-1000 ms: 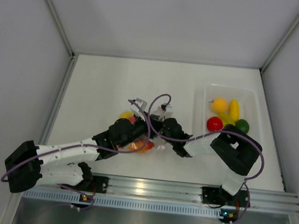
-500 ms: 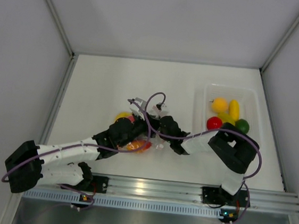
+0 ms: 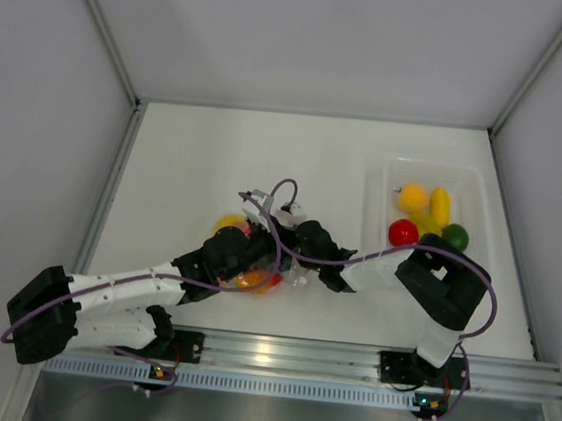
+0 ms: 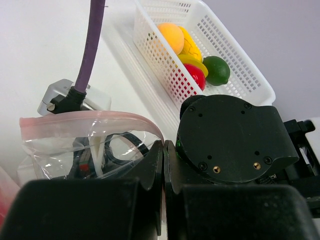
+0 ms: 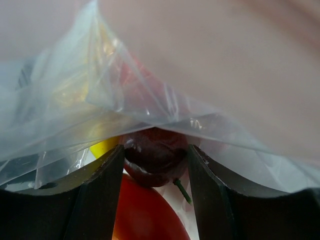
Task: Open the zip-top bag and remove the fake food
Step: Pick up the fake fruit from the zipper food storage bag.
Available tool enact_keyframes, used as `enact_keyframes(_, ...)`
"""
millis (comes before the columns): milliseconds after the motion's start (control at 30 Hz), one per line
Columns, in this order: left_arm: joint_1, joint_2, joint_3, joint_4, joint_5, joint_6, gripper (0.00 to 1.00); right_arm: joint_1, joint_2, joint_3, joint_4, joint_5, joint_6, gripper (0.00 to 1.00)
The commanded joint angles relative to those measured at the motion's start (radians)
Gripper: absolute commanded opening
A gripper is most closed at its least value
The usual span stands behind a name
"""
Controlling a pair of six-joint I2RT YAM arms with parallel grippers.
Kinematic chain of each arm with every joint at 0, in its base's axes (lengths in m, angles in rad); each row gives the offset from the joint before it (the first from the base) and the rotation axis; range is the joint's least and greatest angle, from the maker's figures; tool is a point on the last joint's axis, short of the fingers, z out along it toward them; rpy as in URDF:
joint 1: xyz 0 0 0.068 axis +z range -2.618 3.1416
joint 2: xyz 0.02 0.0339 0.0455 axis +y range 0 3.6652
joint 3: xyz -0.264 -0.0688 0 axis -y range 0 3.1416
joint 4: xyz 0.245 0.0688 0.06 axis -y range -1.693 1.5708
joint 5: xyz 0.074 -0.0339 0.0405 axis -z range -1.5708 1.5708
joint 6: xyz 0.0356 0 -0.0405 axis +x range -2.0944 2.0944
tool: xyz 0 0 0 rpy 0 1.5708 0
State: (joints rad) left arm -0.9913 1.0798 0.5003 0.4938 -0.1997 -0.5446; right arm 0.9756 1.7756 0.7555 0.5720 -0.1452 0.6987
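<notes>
The right arm has slid a little nearer. The left hand [image 4: 163, 145] pinches its pink-edged mouth. The right hand [image 5: 156, 147], half closed inside the bag, has a purple piece [image 5: 155, 161] between its fingers, probably the next to come out.

No readable text, labels or numbers appear anywhere.

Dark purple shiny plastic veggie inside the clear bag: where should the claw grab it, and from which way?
Grip the dark purple plastic vegetable across its rounded body, not its thin green stem, too slim to pinch. Probably come through the clear crinkly zip-top bag's mouth, where the right gripper's fingers flank it.
</notes>
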Motion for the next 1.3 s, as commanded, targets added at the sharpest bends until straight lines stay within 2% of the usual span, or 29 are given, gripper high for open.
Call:
enact_keyframes(0,-0.041,-0.011,0.017,0.124,0.135,-0.015,0.00,0.058,0.030,0.056,-0.031,-0.057,-0.064,0.54)
enact_keyframes(167,-0.041,-0.020,0.012,0.124,0.134,0.003,0.00,0.061,0.025,0.044,0.069,-0.172,-0.051,0.55)
enact_keyframes(267,-0.043,-0.021,0.004,0.124,0.126,0.005,0.00,0.063,0.027,0.024,0.126,-0.233,-0.050,0.59)
enact_keyframes(367,-0.043,-0.017,0.001,0.124,0.122,0.003,0.00,0.063,0.039,0.018,0.149,-0.245,-0.056,0.61)
enact_keyframes(467,-0.041,-0.001,0.003,0.124,0.103,0.002,0.00,0.074,0.051,0.045,0.073,-0.167,-0.106,0.61)
enact_keyframes(533,-0.041,0.003,0.007,0.123,0.097,0.003,0.00,0.080,0.059,0.054,0.032,-0.127,-0.125,0.56)
enact_keyframes(600,-0.041,0.015,0.021,0.120,0.092,0.008,0.00,0.081,0.055,0.059,0.006,-0.050,-0.119,0.52)
enact_keyframes(767,-0.040,0.046,0.099,0.054,0.092,0.031,0.00,0.080,0.015,0.030,0.005,0.158,-0.061,0.49)
enact_keyframes(967,0.071,0.084,0.187,-0.006,0.239,0.037,0.00,0.078,-0.080,-0.017,-0.070,0.441,0.021,0.47)
enact_keyframes(1100,0.109,0.153,0.297,-0.084,0.364,0.106,0.00,0.077,-0.159,-0.067,-0.087,0.529,0.054,0.47)
enact_keyframes(1133,0.118,0.167,0.317,-0.090,0.429,0.110,0.00,0.071,-0.171,-0.094,-0.083,0.533,0.059,0.46)
enact_keyframes(1233,0.167,0.209,0.362,-0.092,0.537,0.065,0.00,0.045,-0.182,-0.114,0.038,0.348,-0.022,0.43)
enact_keyframes(1267,0.171,0.213,0.365,-0.092,0.561,0.060,0.00,0.041,-0.177,-0.108,0.052,0.244,-0.048,0.43)
